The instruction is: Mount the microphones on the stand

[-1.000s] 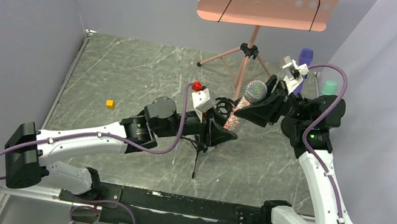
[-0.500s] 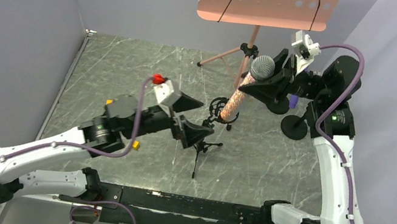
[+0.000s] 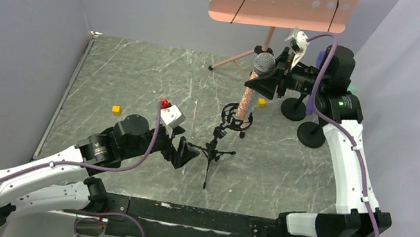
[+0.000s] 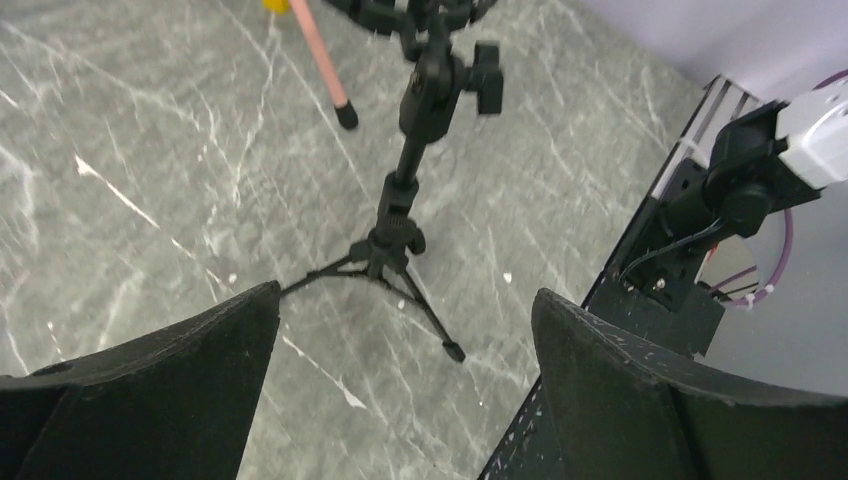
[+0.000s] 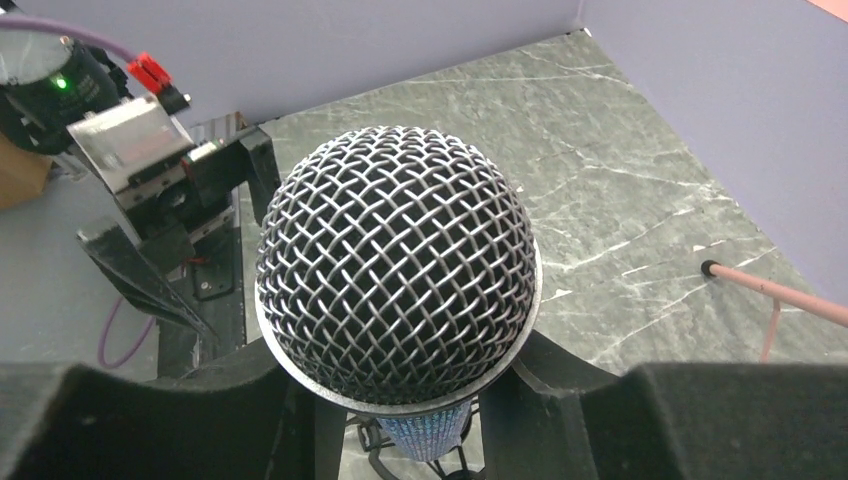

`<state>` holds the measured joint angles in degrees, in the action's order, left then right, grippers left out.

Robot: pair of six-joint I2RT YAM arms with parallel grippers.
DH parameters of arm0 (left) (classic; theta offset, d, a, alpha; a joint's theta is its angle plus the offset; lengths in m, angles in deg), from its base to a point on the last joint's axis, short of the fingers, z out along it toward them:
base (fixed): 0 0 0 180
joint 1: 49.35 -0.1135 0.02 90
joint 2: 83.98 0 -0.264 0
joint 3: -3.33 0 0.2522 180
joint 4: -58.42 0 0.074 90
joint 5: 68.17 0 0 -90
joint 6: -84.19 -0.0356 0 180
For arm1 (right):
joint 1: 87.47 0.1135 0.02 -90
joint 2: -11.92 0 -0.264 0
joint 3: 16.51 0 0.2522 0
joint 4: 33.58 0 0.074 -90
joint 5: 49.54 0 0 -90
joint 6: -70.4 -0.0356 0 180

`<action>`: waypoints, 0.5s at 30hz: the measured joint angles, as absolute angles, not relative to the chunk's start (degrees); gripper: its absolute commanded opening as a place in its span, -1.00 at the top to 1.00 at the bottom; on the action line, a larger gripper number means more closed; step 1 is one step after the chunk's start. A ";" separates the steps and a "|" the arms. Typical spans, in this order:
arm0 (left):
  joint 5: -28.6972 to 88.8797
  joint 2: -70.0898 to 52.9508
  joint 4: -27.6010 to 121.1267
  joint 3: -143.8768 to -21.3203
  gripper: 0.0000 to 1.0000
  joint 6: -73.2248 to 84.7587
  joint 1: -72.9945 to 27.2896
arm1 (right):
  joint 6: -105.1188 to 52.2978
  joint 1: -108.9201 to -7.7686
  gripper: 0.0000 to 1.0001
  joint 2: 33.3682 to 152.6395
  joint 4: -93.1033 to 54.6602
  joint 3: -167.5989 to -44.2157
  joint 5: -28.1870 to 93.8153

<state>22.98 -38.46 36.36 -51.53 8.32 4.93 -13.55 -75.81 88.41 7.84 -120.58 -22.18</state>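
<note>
My right gripper (image 3: 270, 82) is shut on the glittery pinkish-brown microphone (image 3: 250, 96) just below its silver mesh head (image 5: 398, 265), holding it almost upright. Its lower end reaches into the black ring clip (image 3: 236, 114) on top of the small black tripod stand (image 3: 212, 151). In the right wrist view the head fills the middle, with my right gripper (image 5: 420, 400) closed under it. My left gripper (image 3: 187, 153) is open and holds nothing, low beside the tripod's legs; in its own view the left gripper (image 4: 405, 350) frames the stand (image 4: 400, 200). A bit of a purple microphone (image 3: 308, 107) shows behind my right arm.
Two round black bases (image 3: 293, 109) (image 3: 311, 134) stand at the right, under my right arm. A pink music stand (image 3: 280, 0) rises at the back, one leg (image 3: 233, 63) reaching the floor. Small yellow cubes (image 3: 117, 110) (image 3: 261, 102) lie on the marble top. Walls close both sides.
My left gripper opened, let go of the microphone's lower end and drew back toward the near left. My right arm swung the microphone from tilted to almost upright over the ring clip.
</note>
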 measured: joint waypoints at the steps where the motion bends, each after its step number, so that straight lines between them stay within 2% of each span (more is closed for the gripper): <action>1: 22.96 -38.46 36.30 -50.81 -0.99 8.65 4.91 | -13.40 -75.55 0.88 88.76 8.00 -120.88 -21.91; 15: 22.56 -38.37 38.88 -44.27 -0.99 13.00 4.84 | -12.48 -72.49 0.88 89.90 7.95 -121.41 -20.82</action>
